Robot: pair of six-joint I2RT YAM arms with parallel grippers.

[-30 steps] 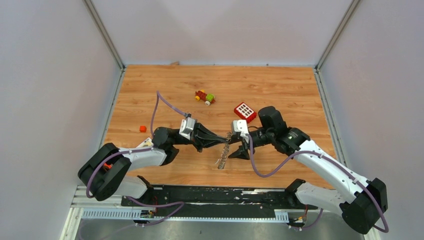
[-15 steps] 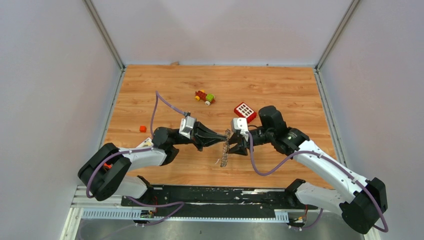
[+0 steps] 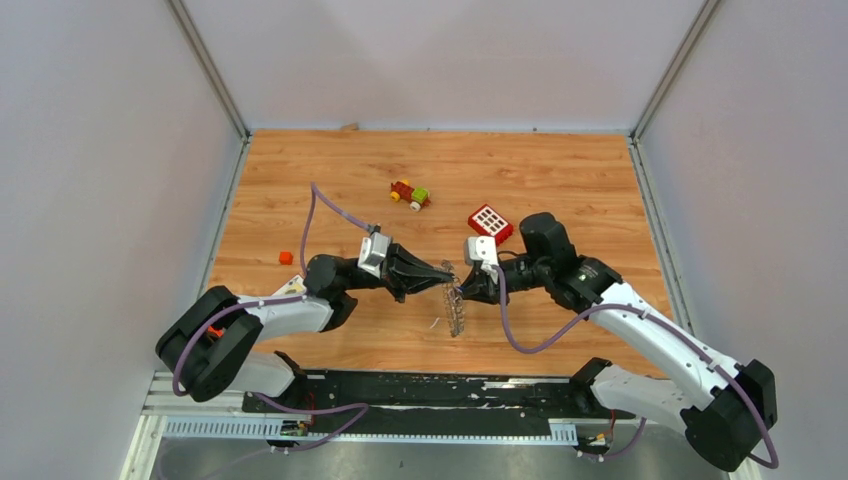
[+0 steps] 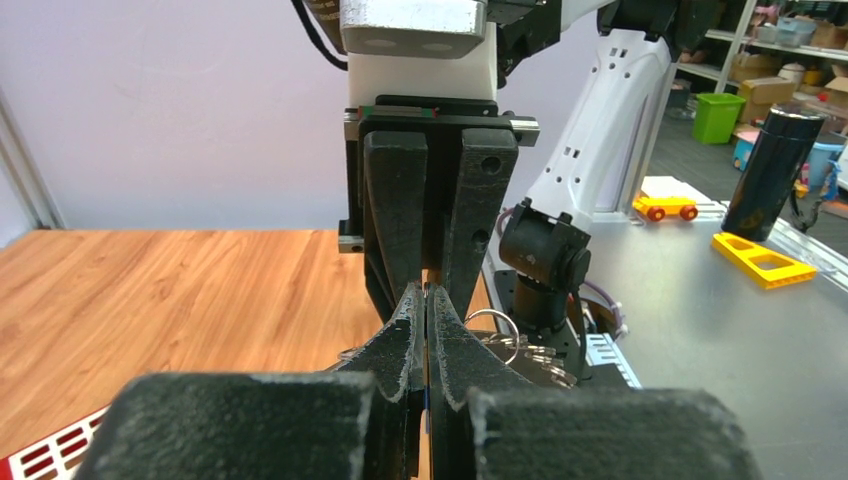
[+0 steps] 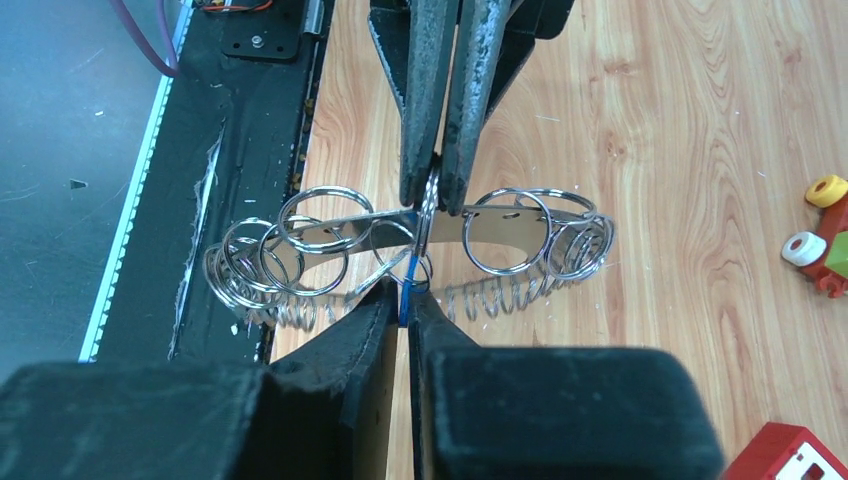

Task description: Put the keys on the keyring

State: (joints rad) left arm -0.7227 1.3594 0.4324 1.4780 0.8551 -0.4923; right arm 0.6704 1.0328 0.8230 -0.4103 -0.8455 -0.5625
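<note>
Arms stretch well above the wooden table [image 3: 560,170] from either side and meet tip to tip at its near middle, each with the forearm almost level and the elbow bent back toward its base. The left gripper [image 3: 446,272] has its fingers pressed together on one wire loop of the keyring [image 3: 456,308]. The ring shows edge-on between the two tips, trailing toward the near edge. The right gripper [image 3: 463,287] faces it head-on, fingers drawn almost together on the opposite side of the same band of loops. A thin blue sliver [image 5: 406,288] shows in their narrow gap, but I cannot tell what it is.

The two sets of fingertips nearly touch, so each blocks the other's straight path. A red block with white squares [image 3: 490,223] lies just beyond the right wrist. A red-yellow-green toy car [image 3: 410,194] sits farther off, and a small orange cube [image 3: 286,257] lies well to the left. A tiny pale speck [image 3: 435,322] lies just left of the ring, too small to identify.
</note>
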